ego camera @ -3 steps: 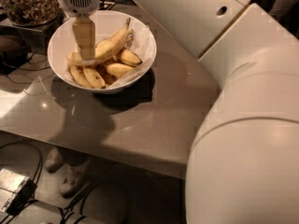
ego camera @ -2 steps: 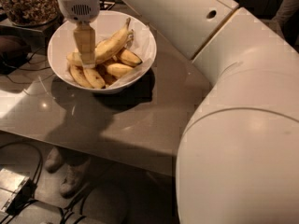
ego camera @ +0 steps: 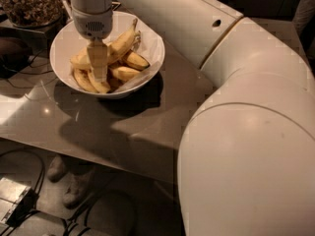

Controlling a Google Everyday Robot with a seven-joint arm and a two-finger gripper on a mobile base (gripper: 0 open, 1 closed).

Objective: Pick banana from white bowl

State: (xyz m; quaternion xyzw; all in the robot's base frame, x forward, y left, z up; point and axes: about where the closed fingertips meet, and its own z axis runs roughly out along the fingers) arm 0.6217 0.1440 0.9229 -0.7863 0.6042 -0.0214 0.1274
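The white bowl (ego camera: pixel 150 58) stands on the table at the upper left and holds several yellow bananas. The longest banana (ego camera: pixel 122 44) lies curved across the middle, its brownish stem pointing up to the right rim. My gripper (ego camera: pixel 100 76) reaches straight down into the bowl from the white wrist above. Its tip sits among the bananas just in front of the long one, over a shorter banana (ego camera: pixel 84 80) at the front. My gripper hides part of the long banana's middle.
A glass jar of brown nuts (ego camera: pixel 29 4) stands behind the bowl at the top left. My large white arm (ego camera: pixel 246 132) fills the right half of the view over the grey table (ego camera: pixel 138 127). Shoes (ego camera: pixel 69 181) and cables lie on the floor below.
My gripper has dropped a little lower and to the right, deeper among the bananas. My arm's elbow has swung further into view. The bowl and bananas have not moved.
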